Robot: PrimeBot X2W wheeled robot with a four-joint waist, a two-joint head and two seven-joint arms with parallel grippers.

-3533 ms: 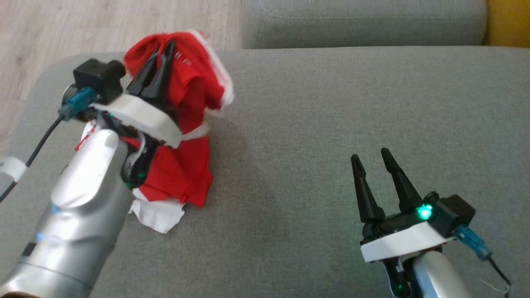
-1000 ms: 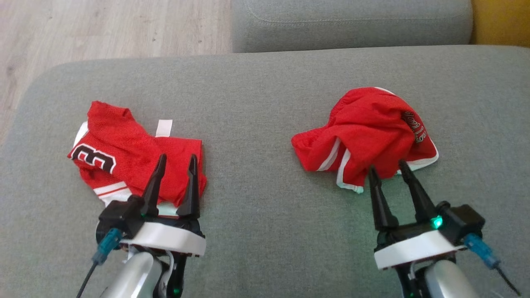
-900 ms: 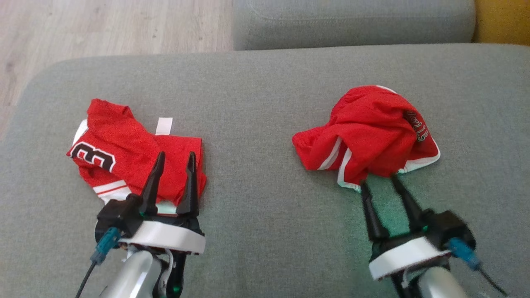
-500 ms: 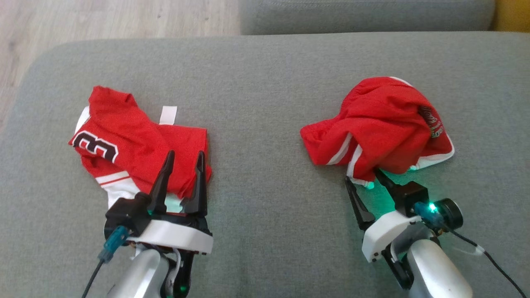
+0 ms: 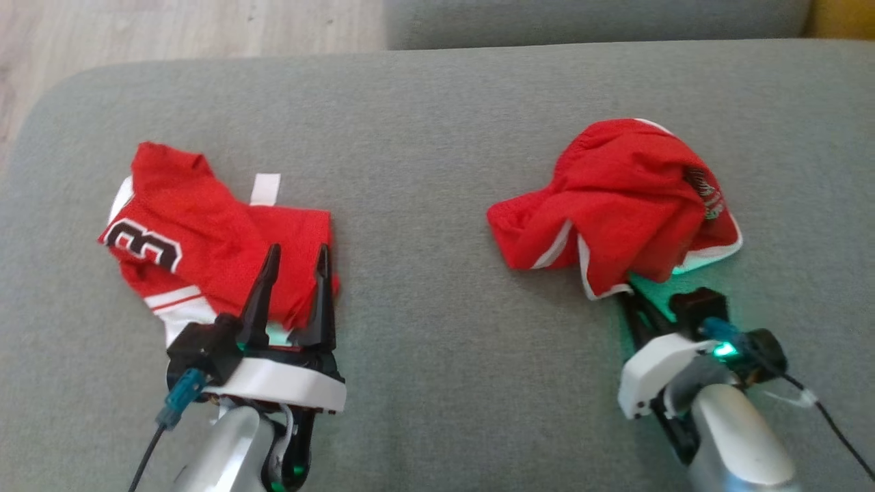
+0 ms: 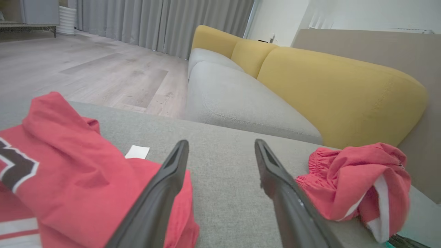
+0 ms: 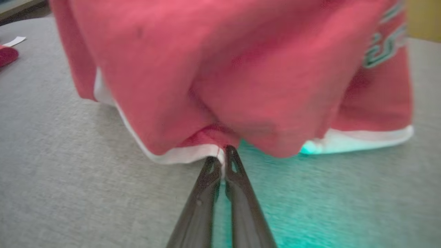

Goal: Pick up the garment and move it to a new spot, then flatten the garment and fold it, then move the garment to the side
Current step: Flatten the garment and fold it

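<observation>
On the seat cushion [image 5: 424,137] you find: jersey [image 5: 205,239], left; shorts [image 5: 615,198], right, well apart. Over the jersey's near edge, the left gripper [image 5: 297,251]; at the shorts' near hem, the right gripper [image 7: 224,152]. Behind the seat: a second cushion [image 5: 588,20], with floor [image 5: 171,27] to its left.

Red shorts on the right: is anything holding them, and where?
The right end effector is shut on the red shorts at their white hem.
</observation>
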